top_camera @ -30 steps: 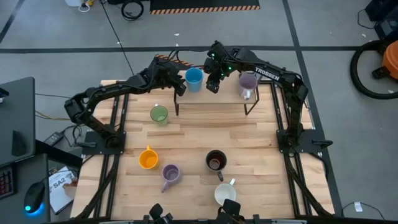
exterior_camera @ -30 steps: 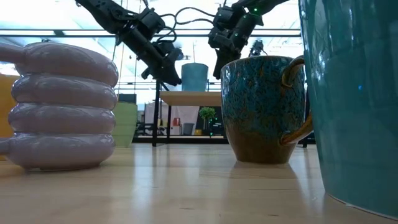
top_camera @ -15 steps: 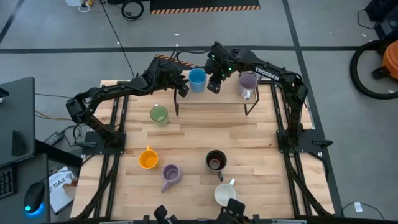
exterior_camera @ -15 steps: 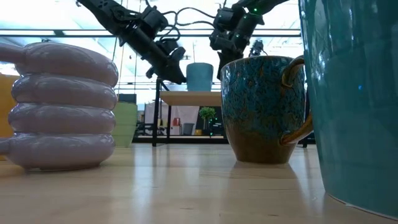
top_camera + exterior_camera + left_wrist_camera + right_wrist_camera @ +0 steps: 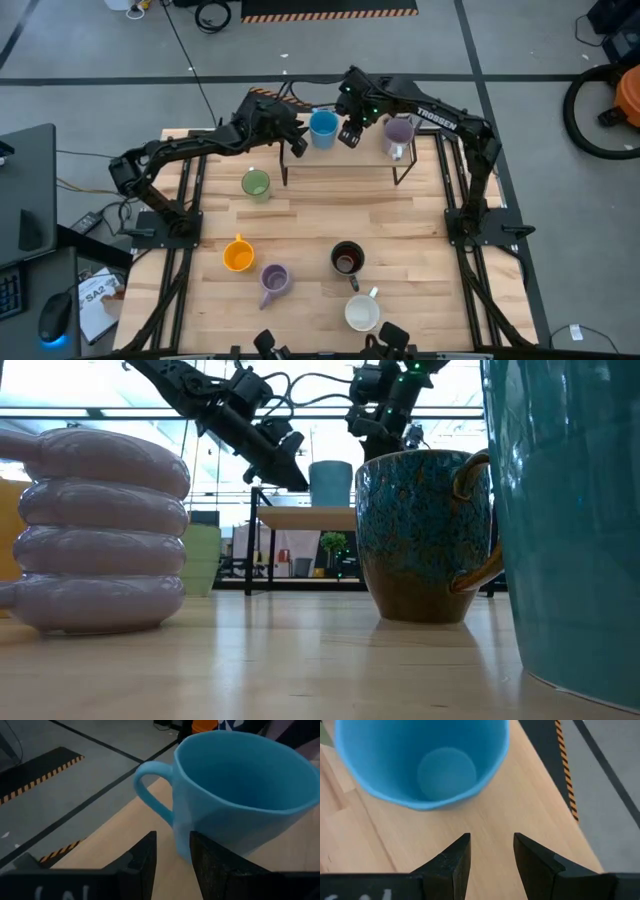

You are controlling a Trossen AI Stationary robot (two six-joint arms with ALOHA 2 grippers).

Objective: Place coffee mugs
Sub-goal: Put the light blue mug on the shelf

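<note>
A blue mug [image 5: 240,795] is standing upright on a pale wooden surface [image 5: 115,840], its open mouth facing up and its handle [image 5: 150,785] sticking out toward grey floor marked with a black-and-yellow striped strip [image 5: 35,775]. The left gripper [image 5: 172,865] is sitting just before the mug's base, its two dark fingers [image 5: 142,862] showing a narrow gap with nothing between them.
</note>
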